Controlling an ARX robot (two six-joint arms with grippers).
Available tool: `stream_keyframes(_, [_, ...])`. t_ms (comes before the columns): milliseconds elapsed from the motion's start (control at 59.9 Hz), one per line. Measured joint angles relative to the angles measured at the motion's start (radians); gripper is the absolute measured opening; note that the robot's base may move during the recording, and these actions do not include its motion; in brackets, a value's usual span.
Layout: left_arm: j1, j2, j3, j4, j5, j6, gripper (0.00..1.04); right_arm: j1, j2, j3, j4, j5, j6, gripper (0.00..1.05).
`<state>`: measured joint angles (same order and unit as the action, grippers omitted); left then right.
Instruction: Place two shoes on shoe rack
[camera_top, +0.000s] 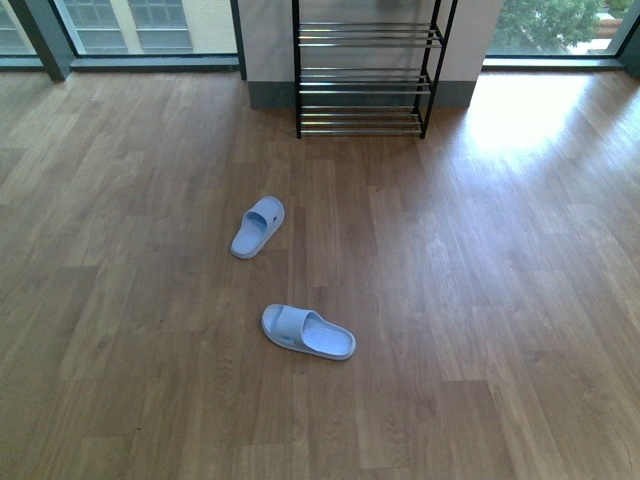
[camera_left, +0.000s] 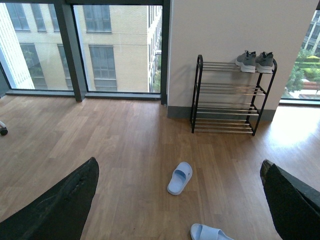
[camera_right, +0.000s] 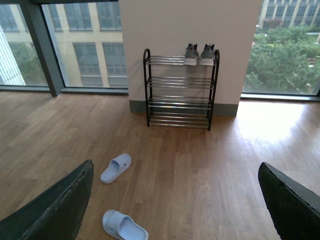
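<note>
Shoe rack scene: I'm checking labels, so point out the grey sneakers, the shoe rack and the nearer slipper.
grey sneakers (camera_right: 192, 53), right wrist view, one shoe's upper.
shoe rack (camera_right: 180, 82), right wrist view, second-shelf rods.
nearer slipper (camera_top: 308, 332), front view, its middle.

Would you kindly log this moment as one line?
sneakers: both on rack top tier | slippers: two on floor | left gripper: open, empty | right gripper: open, empty

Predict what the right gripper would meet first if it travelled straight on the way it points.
Probably the shoe rack or the wall behind it; the right gripper aims nearly level ahead, though depth is unclear.
</note>
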<state>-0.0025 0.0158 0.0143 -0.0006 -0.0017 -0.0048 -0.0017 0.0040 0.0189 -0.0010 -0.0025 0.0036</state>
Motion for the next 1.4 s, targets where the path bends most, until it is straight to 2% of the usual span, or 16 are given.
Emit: stream_keyframes(1402, [0.001, 0.0, 0.0, 0.0, 0.002, 0.0, 0.95, 0.001, 0.0, 0.0, 0.0, 0.003, -0.001, 0.95])
